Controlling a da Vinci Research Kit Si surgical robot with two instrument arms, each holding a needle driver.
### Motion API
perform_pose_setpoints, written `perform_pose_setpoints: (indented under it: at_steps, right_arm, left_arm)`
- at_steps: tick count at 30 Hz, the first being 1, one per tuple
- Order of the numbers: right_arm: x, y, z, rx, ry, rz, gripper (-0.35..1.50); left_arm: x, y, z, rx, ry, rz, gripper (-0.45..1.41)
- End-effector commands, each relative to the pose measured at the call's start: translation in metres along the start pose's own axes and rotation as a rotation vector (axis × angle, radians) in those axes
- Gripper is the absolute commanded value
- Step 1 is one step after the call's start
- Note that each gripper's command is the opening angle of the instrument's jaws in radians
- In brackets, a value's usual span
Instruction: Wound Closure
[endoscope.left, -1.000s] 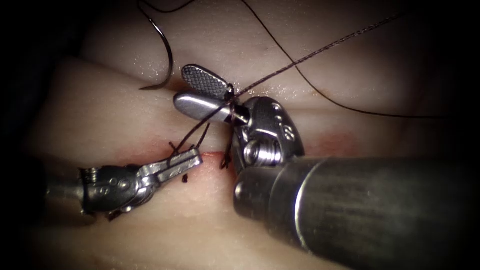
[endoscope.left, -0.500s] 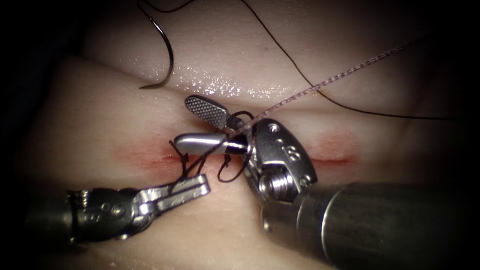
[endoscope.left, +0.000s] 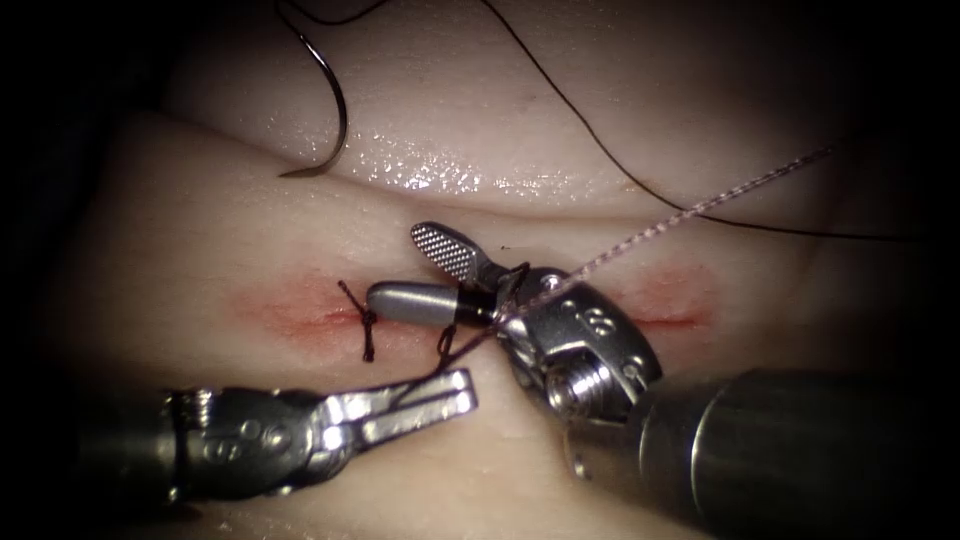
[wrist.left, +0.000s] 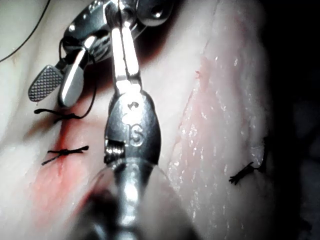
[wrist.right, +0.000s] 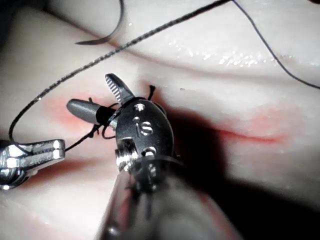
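Pulling dark braided thread (endoscope.left: 430, 372) away from the red-edged cut (endoscope.left: 320, 318) in the pale tissue (endoscope.left: 200, 250), the left gripper (endoscope.left: 440, 390) pinches it, having dropped below the cut. Right gripper (endoscope.left: 425, 275) spread, thread looped round it. Curved steel needle (endoscope.left: 335, 110) lies free above the cut.

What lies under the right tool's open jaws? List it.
Under the right tool, jaws open: the cut with red fluid and thread looped round the jaws' base. The tissue beneath its wrist is covered.
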Motion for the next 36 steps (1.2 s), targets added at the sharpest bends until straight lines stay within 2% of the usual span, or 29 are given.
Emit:
perform_pose_setpoints:
  at_steps: [1,6,14,18,23,36]
  right_arm:
    - [-0.0007,-0.0001,0.0007,-0.023,-0.009,0.034,0.84]
    - [-0.0014,0.0002,0.0007,-0.078,-0.040,0.098,0.88]
    - [-0.0021,0.0018,0.0002,-0.183,-0.072,0.120,0.88]
    - [-0.0021,0.0027,0.0003,-0.208,-0.073,0.137,0.94]
    - [-0.0024,0.0038,0.0006,-0.215,-0.103,0.177,1.01]
    - [-0.0042,0.0061,0.0020,-0.227,-0.172,0.225,1.04]
  left_arm:
    - [-0.0009,0.0003,0.0003,-0.006,-0.003,-0.002,-0.45]
    - [-0.0011,-0.0002,0.0002,-0.012,-0.020,0.000,-0.45]
    - [-0.0019,-0.0015,0.0003,-0.029,-0.049,-0.003,-0.45]
    - [-0.0024,-0.0020,0.0006,-0.036,-0.058,-0.002,-0.45]
    - [-0.0033,-0.0021,0.0008,-0.042,-0.071,0.005,-0.45]
    - [-0.0045,-0.0010,0.0009,-0.054,-0.091,0.014,-0.45]
